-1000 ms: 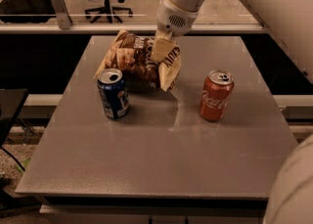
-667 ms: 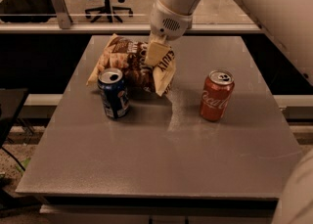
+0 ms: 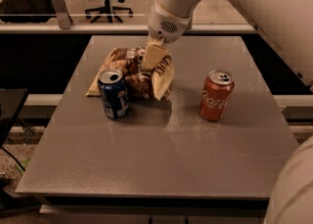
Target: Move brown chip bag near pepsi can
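**1. Change.** Against the view taken 1 s ago, the claw (image 3: 154, 57) is displaced to the left and toward the front of the worktop (image 3: 171, 159), and the bag (image 3: 128, 64) is displaced with it. The bag is now set close behind the pepsi can (image 3: 113, 96). Part of the bag is overlapped by the can in this view, so contact is likely but cannot be confirmed. The pepsi can and the red can (image 3: 216, 96) are unchanged in position.

**2. Claw state.** The claw is positioned over the right part of the bag and is opening to release a fold of it. The cream end of the bag is raised and hangs to the right of the claw. The left part of the bag is rested on the worktop.

**3. Task status.** The bag is located just beside the pepsi can and well apart from the red can. The required placement is judged to be reached, or very nearly so. Only full release of the bag and withdrawal of the claw are judged to be left.

**4. Caution.** The pepsi can is upright and close to the bag. It is liable to be nudged or tipped if the bag is dragged further forward.
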Controlling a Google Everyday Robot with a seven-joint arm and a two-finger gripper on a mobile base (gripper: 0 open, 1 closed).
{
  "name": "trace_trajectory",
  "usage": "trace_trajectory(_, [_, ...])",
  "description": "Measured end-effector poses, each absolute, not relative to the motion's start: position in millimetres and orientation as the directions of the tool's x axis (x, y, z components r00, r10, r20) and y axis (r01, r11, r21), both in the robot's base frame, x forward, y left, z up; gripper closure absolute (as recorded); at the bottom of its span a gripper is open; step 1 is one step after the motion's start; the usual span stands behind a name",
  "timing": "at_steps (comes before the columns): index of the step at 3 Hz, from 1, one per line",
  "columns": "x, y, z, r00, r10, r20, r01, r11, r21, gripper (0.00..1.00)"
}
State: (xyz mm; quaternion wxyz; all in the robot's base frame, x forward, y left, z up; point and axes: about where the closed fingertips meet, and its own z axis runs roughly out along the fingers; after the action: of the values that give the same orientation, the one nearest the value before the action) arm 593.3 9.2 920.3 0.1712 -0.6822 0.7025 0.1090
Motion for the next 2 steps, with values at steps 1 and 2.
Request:
trace_trajectory(1, [594.2, 10.9, 919.3, -0.009, -0.92, -0.391, -0.996, 0.045, -0.082, 0.04])
trace_trajectory(2, [594.7, 12.0, 918.6, -0.009, -0.92, -0.392, -0.996, 0.044, -0.083, 0.0])
